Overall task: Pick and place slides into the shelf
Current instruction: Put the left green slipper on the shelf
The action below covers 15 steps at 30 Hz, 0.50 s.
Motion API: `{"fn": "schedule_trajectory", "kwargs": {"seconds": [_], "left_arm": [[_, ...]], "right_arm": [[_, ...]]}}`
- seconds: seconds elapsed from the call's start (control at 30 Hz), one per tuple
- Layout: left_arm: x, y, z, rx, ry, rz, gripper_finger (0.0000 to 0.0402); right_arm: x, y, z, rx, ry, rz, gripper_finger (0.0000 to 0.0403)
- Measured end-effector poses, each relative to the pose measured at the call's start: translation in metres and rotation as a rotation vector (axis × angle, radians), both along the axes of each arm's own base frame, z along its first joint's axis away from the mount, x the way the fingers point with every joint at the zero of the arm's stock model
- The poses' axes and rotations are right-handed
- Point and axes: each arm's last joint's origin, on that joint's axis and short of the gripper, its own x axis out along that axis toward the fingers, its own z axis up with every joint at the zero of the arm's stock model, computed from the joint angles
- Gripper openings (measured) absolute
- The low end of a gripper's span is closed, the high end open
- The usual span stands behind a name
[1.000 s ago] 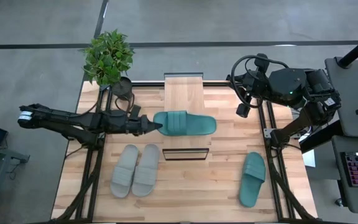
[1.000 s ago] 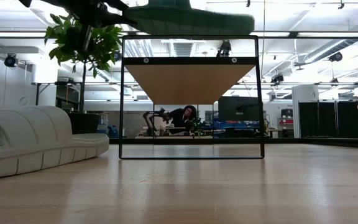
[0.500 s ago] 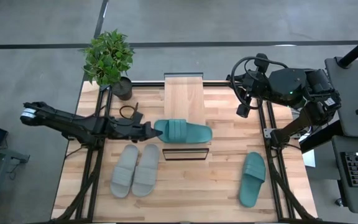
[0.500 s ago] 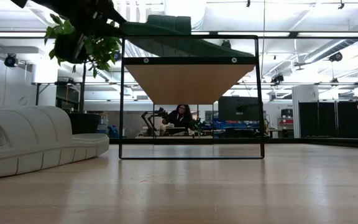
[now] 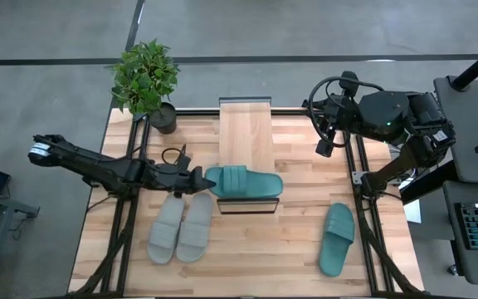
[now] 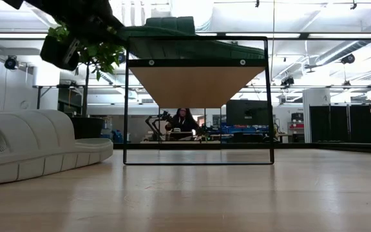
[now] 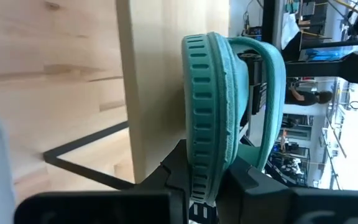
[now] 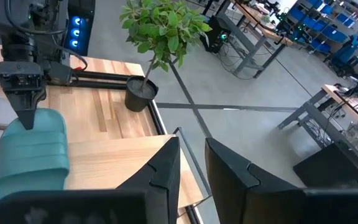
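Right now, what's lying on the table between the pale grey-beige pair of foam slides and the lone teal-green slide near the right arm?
Bare butcher-block table lies between the grey-beige pair and the lone teal-green slide, as the high view shows.

1. No readable text, labels, brand marks, numbers or signs anywhere, as far as I can tell.
2. The teal-green foam slide sandal with the ribbed strap [image 7: 213,112] has plain moulded ridges along its edge, no logo.
3. The low rack with the light wood plank top and thin black metal frame [image 6: 196,84] is bare wood and metal, no sticker or print.
4. Background screens and shelving are too small to read.
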Motion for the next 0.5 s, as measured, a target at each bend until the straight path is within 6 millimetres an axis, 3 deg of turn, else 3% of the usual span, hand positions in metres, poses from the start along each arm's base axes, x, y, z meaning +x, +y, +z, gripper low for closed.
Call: {"fn": "schedule_trajectory", "kwargs": {"seconds": [0.2,0.5], "left_arm": [[-0.003,-0.001,-0.012,-0.028,0.026,-0.015,0.0022],[-0.003,-0.002,-0.013,-0.058,0.011,-0.028,0.0022]], "right_arm": [[0.000,0.000,0.000,-0.002,0.001,0.001,0.0070],[0.000,0.000,0.000,-0.002,0.002,0.001,0.0065]]}}
